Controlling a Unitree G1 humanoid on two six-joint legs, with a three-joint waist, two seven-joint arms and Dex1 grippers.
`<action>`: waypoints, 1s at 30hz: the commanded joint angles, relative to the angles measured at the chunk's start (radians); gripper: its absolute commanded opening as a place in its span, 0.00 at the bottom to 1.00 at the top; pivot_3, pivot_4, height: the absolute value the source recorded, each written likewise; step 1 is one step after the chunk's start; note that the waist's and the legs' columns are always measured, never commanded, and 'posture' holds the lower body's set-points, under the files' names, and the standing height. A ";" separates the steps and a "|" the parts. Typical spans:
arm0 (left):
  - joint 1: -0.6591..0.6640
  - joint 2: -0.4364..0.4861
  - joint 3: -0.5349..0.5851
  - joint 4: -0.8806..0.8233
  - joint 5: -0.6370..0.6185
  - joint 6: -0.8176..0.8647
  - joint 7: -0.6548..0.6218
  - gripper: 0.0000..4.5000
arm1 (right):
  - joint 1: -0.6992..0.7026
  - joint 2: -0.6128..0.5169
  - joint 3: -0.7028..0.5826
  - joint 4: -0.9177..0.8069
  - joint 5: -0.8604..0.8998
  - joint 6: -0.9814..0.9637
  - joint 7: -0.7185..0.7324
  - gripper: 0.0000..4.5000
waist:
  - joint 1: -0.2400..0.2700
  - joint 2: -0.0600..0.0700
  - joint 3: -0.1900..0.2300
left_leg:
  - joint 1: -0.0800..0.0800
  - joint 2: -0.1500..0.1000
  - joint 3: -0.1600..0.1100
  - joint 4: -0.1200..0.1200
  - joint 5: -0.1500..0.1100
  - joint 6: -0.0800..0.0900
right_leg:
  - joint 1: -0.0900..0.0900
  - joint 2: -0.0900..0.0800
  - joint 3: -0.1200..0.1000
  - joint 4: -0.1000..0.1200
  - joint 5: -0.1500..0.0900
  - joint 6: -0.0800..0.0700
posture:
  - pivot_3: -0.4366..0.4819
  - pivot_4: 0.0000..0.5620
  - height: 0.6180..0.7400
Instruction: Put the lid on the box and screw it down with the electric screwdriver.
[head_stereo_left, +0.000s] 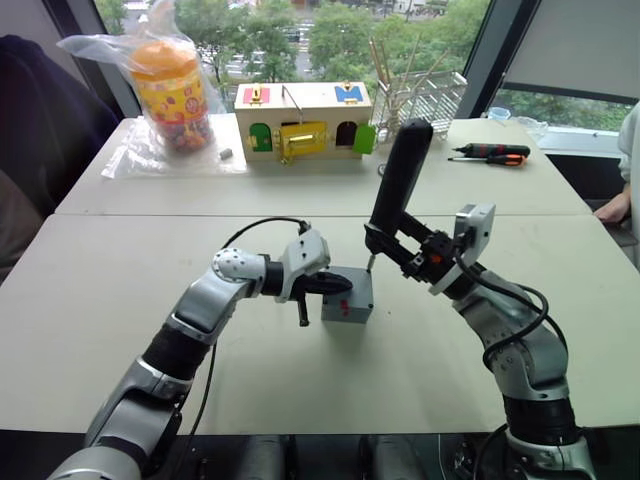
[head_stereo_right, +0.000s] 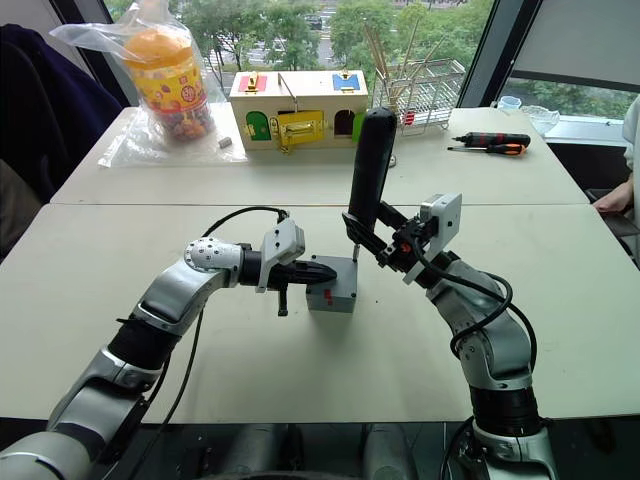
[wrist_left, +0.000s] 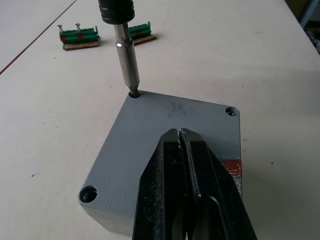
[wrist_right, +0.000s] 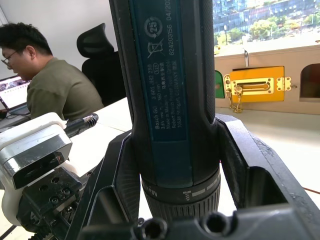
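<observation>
The grey box stands mid-table with a red mark on one side. The lid lies flat on it, with open screw holes at the corners. My left gripper is shut, its fingertips resting on the lid's top. My right gripper is shut on the electric screwdriver, a thick dark tool held nearly upright. Its metal bit stands in the lid's far corner hole. In the right wrist view the fingers clamp both sides of the tool's body.
At the table's back stand a wooden box with coloured doors, a bagged orange jar, a wire rack and hand screwdrivers. Green terminal strips lie just beyond the box. A person's hand rests at the right edge.
</observation>
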 joint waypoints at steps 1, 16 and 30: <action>0.005 -0.001 -0.009 0.000 0.011 0.003 0.002 0.00 | 0.086 -0.018 0.117 0.106 -0.064 0.064 0.031 0.40 | 0.000 0.000 -0.002 | 0.000 0.000 0.000 0.000 0.000 0.000 | 0.000 0.000 0.000 0.000 0.000 0.000 | 0.48 0.27 0.71; 0.015 0.007 -0.017 0.004 0.019 0.004 -0.002 0.00 | 0.111 -0.002 0.116 0.120 -0.070 0.062 0.015 0.40 | 0.000 -0.006 -0.015 | 0.004 0.000 0.000 -0.002 -0.001 0.001 | 0.003 -0.002 0.000 -0.002 -0.001 -0.002 | 0.48 0.27 0.71; 0.027 0.006 -0.020 -0.001 0.026 0.002 -0.004 0.00 | 0.145 0.005 0.125 0.125 -0.074 0.080 -0.019 0.40 | -0.007 -0.004 -0.023 | 0.007 0.000 0.000 -0.010 -0.002 0.002 | 0.003 -0.007 0.000 -0.003 -0.003 -0.005 | 0.48 0.27 0.71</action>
